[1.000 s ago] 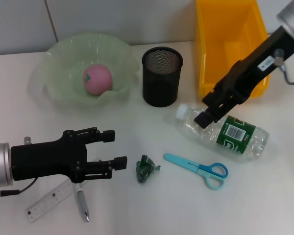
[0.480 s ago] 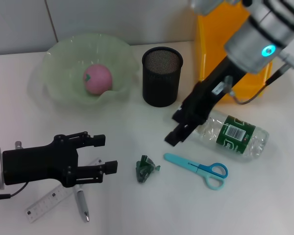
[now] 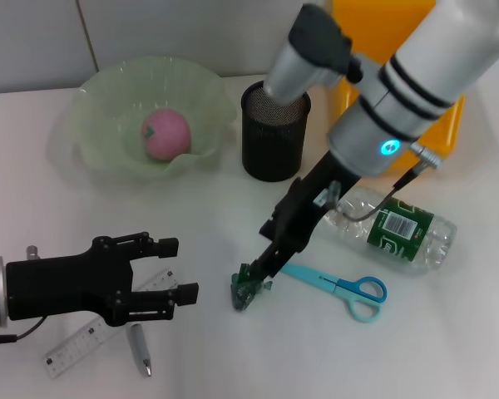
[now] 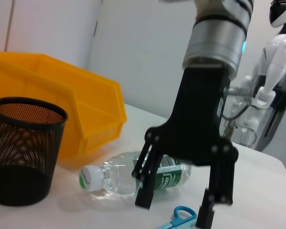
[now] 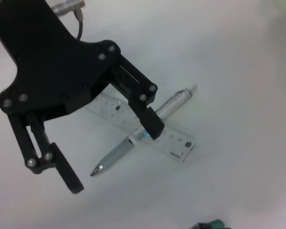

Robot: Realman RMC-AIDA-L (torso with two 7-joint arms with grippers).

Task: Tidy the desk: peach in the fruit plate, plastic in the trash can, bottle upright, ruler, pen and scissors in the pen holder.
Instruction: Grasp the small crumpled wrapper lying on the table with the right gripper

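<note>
Now the jaws of the right gripper are spread wide and lowered over the green plastic, which lies on the bench in front of the pen holder and is not yet seen to be gripped. Only one item is judged done: the peach rests in the fruit plate, left of the pen holder. The bottle lies flat and the scissors beside it. Ruler and pen remain under the left gripper, jaws open.
</note>
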